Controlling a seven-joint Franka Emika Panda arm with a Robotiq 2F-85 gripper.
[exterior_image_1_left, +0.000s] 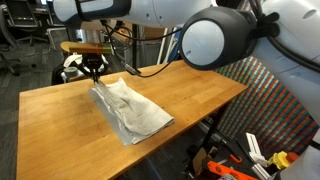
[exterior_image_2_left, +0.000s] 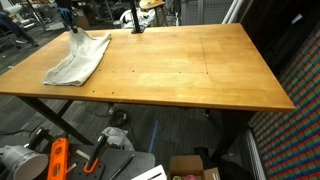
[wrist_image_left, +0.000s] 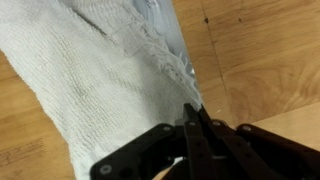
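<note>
A pale grey woven cloth (exterior_image_1_left: 128, 108) lies rumpled on the wooden table (exterior_image_1_left: 205, 95), and in an exterior view it sits near the table's far left corner (exterior_image_2_left: 78, 58). My gripper (exterior_image_1_left: 95, 70) stands over the cloth's far end, pointing down. In the wrist view the black fingers (wrist_image_left: 192, 112) are pressed together right at the cloth's (wrist_image_left: 100, 75) frayed edge, and the fabric looks pinched between their tips. The cloth's end rises a little toward the gripper. Bare wood (wrist_image_left: 260, 60) shows beside the fabric.
The arm's large white joint (exterior_image_1_left: 215, 40) hangs over the table's right end. Orange tools (exterior_image_2_left: 57, 160) and a cardboard box (exterior_image_2_left: 190, 168) lie beside the table (exterior_image_2_left: 200, 70). Chairs and desks stand behind.
</note>
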